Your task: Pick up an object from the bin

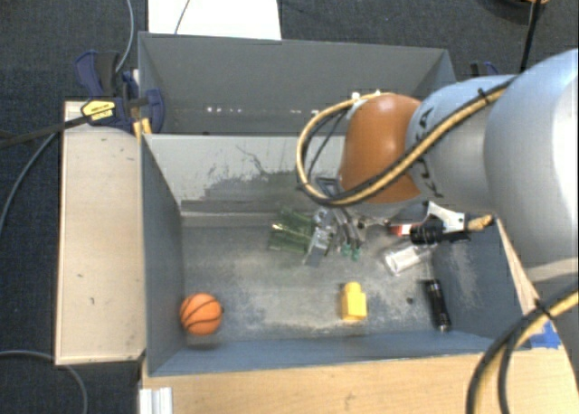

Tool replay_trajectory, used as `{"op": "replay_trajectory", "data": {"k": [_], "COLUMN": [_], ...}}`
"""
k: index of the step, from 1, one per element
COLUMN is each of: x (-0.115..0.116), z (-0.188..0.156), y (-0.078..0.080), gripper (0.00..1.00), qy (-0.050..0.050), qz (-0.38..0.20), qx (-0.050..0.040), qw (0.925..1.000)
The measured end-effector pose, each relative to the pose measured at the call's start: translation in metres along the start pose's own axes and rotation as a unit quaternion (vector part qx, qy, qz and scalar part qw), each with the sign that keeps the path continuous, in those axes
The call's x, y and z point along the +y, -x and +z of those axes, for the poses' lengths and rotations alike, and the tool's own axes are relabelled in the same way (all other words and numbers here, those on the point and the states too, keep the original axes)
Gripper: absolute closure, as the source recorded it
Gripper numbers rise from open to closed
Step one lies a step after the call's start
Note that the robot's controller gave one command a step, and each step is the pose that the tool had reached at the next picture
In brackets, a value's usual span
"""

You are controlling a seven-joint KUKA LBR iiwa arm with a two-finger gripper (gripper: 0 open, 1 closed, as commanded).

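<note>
1. STEP IN HAND: approach. The tool (333, 245) is low over the floor of the bin (163, 249), under the orange wrist cover (380, 155). No thing can be seen in its grip, so the pick is judged not yet made.

2. TOOL STATE: it cannot be told whether the tool is spread or pressed together.

3. TASK'S THING: a green translucent item (291, 231) lies flat just beside the tool, on the side away from the arm. It is judged the likeliest pick. Contact with the tool cannot be confirmed.

4. OTHER THINGS:
- 1 yellow block (353, 302), apart from the tool, toward the near wall.
- 1 white-and-red item (405, 257) and 1 black pen (441, 235), near the tool on the arm side.
- 1 black marker (437, 304), beyond these, toward the near wall.
- 1 orange ball (201, 313), well apart, in the near corner away from the arm.

5. NEXT MOVE: this calls for centring the tool over the green item, closing on it, then lifting straight up.

6. HIDDEN: the wrist cover and the cables (312, 145) mask the tool's upper part and the floor behind it. The green item's exact shape is hard to make out.
</note>
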State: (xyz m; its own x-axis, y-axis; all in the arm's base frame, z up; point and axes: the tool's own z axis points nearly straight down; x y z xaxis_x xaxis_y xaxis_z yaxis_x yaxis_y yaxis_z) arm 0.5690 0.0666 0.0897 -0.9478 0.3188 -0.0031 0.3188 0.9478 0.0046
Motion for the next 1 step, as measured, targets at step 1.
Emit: {"op": "replay_trajectory", "data": {"k": [1], "x": [0.0005], "z": [-0.0137], "y": [0.0010], "gripper": [1.00], "qy": [0.001], "qz": [0.000], "qx": [-0.0016], "qw": [1.0000]}}
